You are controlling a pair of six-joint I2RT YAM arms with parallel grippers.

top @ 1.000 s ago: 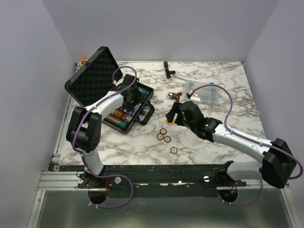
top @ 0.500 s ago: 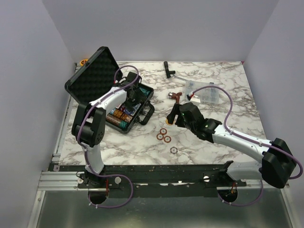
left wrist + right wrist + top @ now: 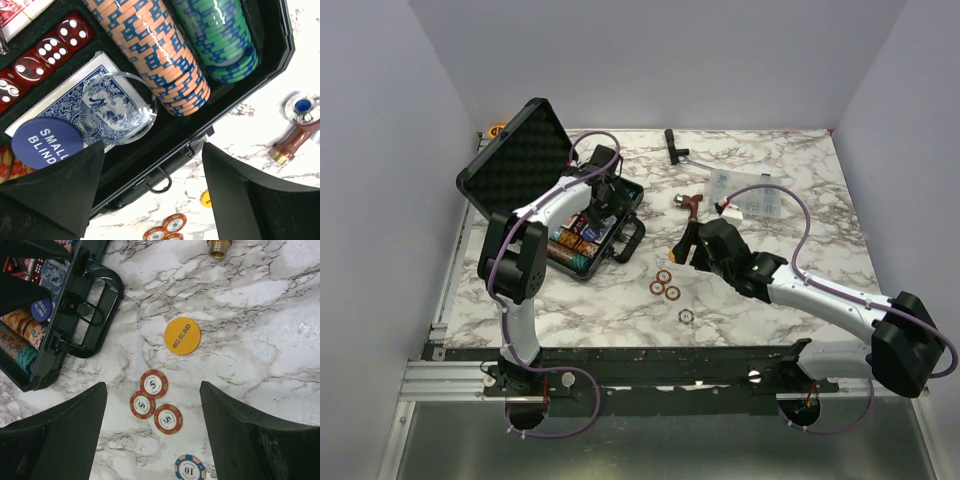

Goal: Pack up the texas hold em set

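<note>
Your left claw hangs with fingers apart and empty over the briefcase front wall, with the blue card deck lying inside it. Your right claw, also spread and empty, hovers beside the briefcase handle, above three red chips.

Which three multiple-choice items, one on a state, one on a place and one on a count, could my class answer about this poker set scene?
1. The black case is: A shut, B open, C upside down.
2. The yellow BIG BLIND button lies: A in the case, B under the case, C on the marble table.
3. Red chips grouped on the table: A three, B one, C six.
Key: 1 B, its lid stands raised; 2 C, it lies flat on bare marble; 3 A, three sit close together just below the button in the right wrist view.
</note>
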